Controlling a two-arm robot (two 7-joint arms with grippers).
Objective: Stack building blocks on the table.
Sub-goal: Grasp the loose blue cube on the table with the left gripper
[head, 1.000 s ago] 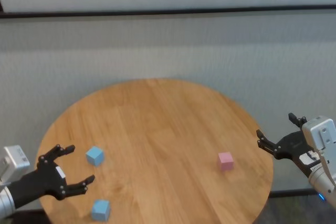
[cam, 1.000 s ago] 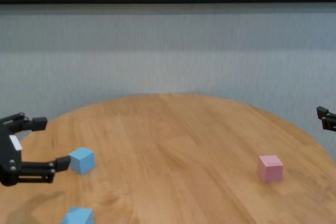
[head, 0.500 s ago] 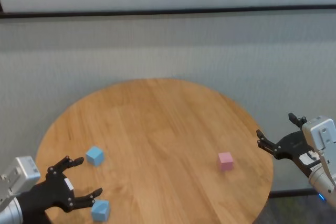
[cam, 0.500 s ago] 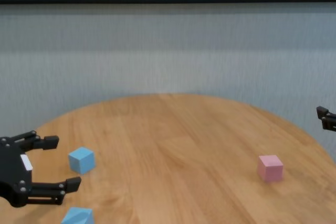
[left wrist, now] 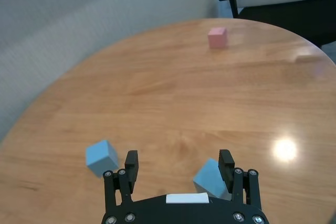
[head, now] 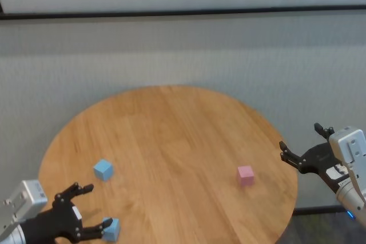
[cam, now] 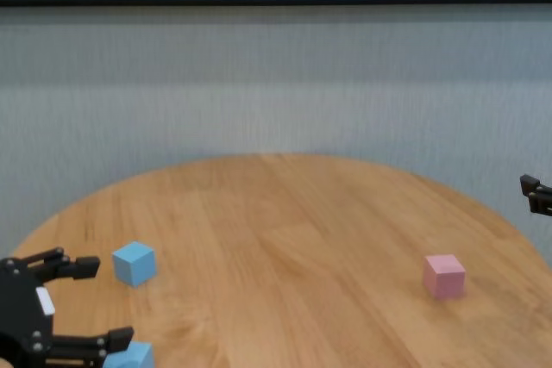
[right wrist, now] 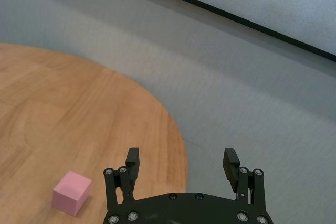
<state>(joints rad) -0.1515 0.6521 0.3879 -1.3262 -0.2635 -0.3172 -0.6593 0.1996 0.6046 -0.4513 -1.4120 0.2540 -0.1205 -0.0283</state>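
Reaching at the worktop's (head: 171, 135) near left edge, we spread our left claw (left wrist: 178, 167) beside the nearer blue block (left wrist: 210, 178), ready to pinch it. Second blue block (head: 103, 170) sits farther in; pink block (head: 246, 175) near right edge, by our spread, idle right claw (head: 306, 147).

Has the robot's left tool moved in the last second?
Yes. The left tool has drawn back toward the robot, from beside the farther blue block to the nearer blue block.

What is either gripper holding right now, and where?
Nothing. The left gripper is open beside the near blue block; the right gripper is open, off the table's edge.
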